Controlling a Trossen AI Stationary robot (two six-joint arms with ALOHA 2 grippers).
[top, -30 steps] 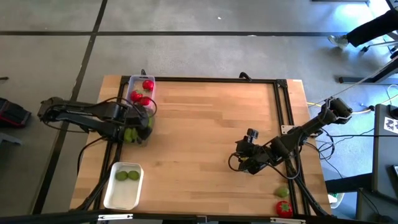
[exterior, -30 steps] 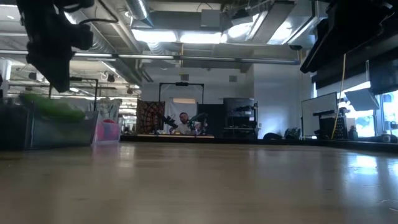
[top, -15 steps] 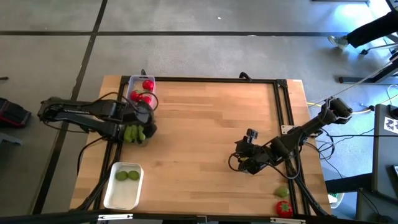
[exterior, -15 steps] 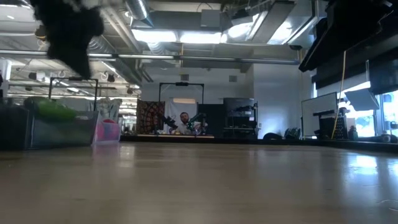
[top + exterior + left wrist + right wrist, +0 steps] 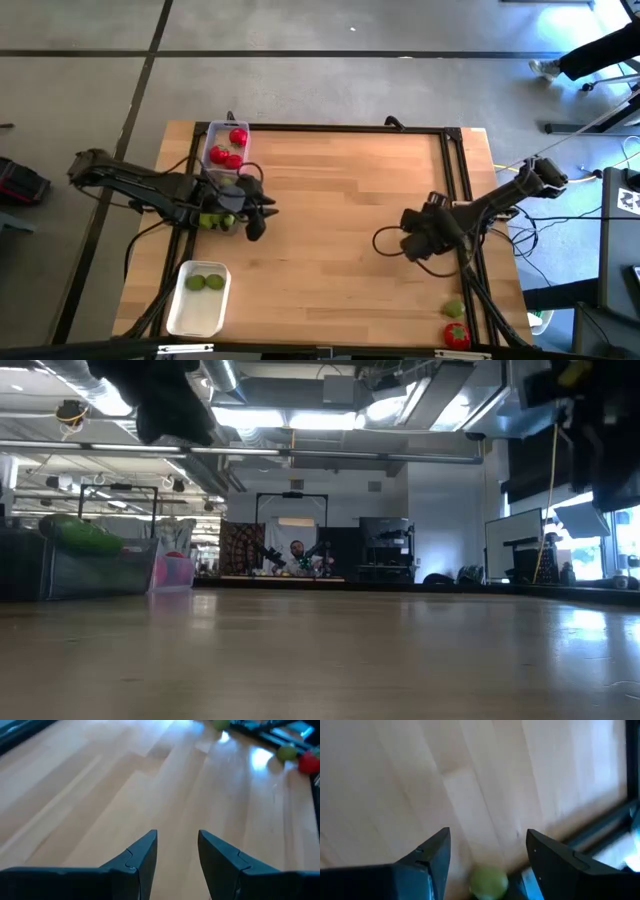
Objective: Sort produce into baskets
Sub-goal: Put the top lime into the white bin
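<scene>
The left pincer (image 5: 255, 222) hangs above the worktop (image 5: 330, 220) just beside the middle clear basket (image 5: 222, 205), its two dark fingers (image 5: 142, 855) parted with nothing between them, only bare wood showing in the gap. That basket holds long curved green cucumbers (image 5: 208, 220), glossy and toy-like, which in the low view bulge above its see-through wall as a green hump (image 5: 80, 535). The other clear basket (image 5: 226, 146) sits at the far left corner of the worktop and holds round red tomatoes (image 5: 231, 150). The opaque white basket (image 5: 198, 298) stands near the front left corner with two small round green limes (image 5: 204, 283) lying side by side inside it.

The right pincer (image 5: 418, 235) is over the right part of the worktop, released and gripping nothing, its fingers (image 5: 432, 857) partly open. Past them lies a lime (image 5: 489, 881), small and yellowish green, close to the worktop's dark edge rail. In the high view this loose lime (image 5: 454, 309) is hidden under the right arm, and another rests near the front right corner, with a red tomato (image 5: 457, 335) showing a green top just beside it
</scene>
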